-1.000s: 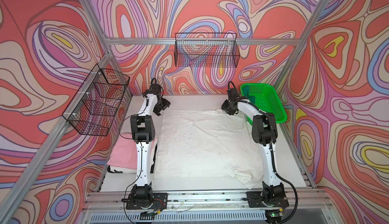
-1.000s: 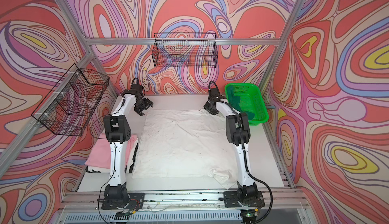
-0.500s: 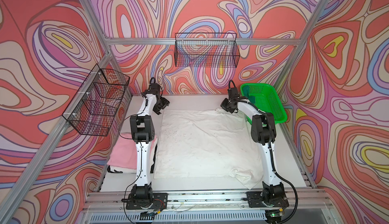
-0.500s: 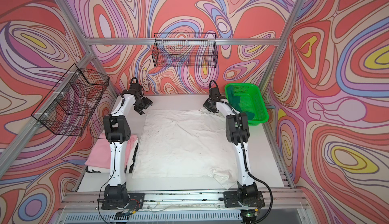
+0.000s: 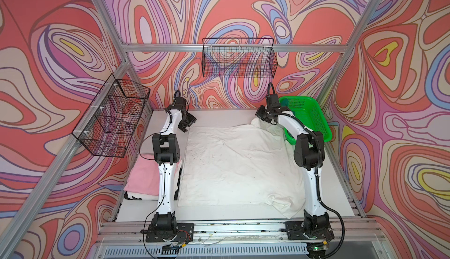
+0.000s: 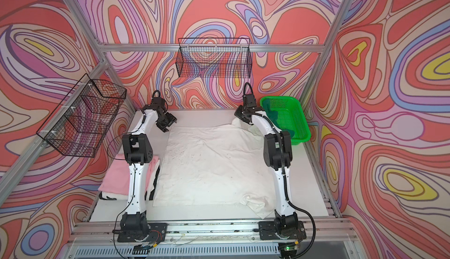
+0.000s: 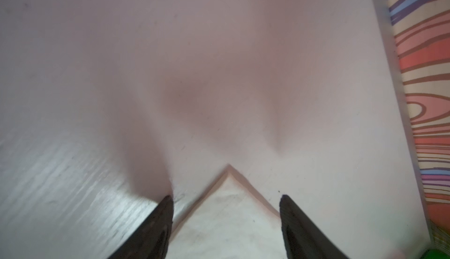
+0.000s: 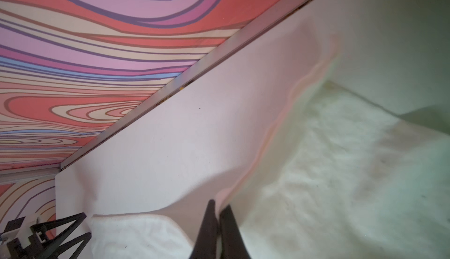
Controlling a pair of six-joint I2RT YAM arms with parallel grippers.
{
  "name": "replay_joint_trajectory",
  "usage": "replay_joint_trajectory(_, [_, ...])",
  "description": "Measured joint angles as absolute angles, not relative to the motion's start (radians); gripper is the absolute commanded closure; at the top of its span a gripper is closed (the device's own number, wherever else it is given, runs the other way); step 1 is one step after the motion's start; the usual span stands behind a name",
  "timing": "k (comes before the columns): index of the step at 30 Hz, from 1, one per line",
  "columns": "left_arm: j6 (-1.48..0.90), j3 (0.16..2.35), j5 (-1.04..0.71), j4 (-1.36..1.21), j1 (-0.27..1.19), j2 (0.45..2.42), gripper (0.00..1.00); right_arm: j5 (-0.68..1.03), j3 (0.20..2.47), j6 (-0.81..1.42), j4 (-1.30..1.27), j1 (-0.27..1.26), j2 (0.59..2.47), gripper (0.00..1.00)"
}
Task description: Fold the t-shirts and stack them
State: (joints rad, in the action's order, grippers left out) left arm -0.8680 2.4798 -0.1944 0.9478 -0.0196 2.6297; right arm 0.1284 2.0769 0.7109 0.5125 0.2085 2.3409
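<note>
At the bench's (image 5: 219, 114) far edge, the white t-shirt's (image 5: 231, 163) left corner lies between the spread left fingers (image 7: 155, 223); the right fingers (image 8: 208, 226) are clenched on its right corner.

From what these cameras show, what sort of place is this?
Probably a robot test cell, not a home: a left arm and a right arm bolted to an aluminium rail flanking a white t-shirt, patterned wall panels on a metal frame, and a wire basket hung from it.
</note>
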Motion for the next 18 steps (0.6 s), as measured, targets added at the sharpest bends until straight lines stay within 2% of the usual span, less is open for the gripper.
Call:
replay_joint_trajectory(2, [-0.867, 2.482, -0.195, 0.949, -0.02, 2.632, 0.39, 0.128, 2.072, 0.701, 0.508, 0.217, 2.33, 1.0])
replay_joint_trajectory(4, [-0.865, 2.486, -0.195, 0.949, -0.02, 2.637, 0.48, 0.128, 2.064, 0.691, 0.506, 0.224, 2.325, 1.0])
replay_joint_trajectory(12, [-0.855, 2.509, -0.205, 0.949, -0.02, 2.658, 0.64, 0.128, 2.042, 0.668, 0.506, 0.237, 2.325, 1.0])
replay_joint_trajectory(18, [-0.833, 2.512, -0.207, 0.949, -0.02, 2.665, 0.84, 0.126, 2.042, 0.656, 0.505, 0.237, 2.325, 1.0])
